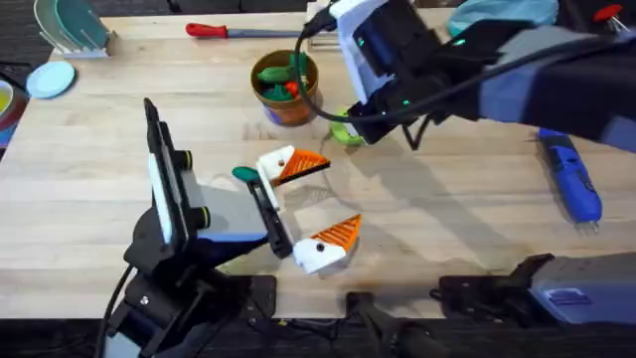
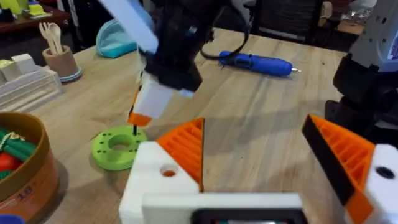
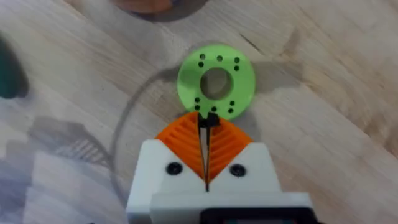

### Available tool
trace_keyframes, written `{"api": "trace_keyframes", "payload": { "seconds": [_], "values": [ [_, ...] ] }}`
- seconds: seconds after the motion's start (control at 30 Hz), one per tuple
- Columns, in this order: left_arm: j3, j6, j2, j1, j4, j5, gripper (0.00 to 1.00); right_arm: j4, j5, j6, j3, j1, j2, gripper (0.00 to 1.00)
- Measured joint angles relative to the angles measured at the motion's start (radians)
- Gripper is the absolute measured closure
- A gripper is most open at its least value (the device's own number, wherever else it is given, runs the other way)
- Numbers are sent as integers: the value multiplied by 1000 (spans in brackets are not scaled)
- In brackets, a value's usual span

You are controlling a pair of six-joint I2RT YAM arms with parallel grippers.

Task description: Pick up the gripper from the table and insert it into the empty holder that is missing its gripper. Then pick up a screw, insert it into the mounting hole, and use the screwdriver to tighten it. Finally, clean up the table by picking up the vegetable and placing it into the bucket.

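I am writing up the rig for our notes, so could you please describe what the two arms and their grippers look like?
Both arms are black with white and pale blue housings and black cables. The left gripper has white angular finger blocks with orange ribbed wedge pads and dark screw holes. The right gripper has the same white blocks and orange ribbed pads. A small green light glows on the right arm.
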Motion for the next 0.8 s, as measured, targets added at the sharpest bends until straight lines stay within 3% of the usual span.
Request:
{"api": "trace_keyframes", "payload": {
  "seconds": [0.33,0.57,0.8],
  "values": [
    [0,0,0,0,0,0,7,-229,-42,8,42,2,-93,994],
    [0,0,0,0,0,0,7,-473,-60,28,283,53,-93,994],
    [0,0,0,0,0,0,7,-662,-69,65,515,168,-85,994]
  ]
}}
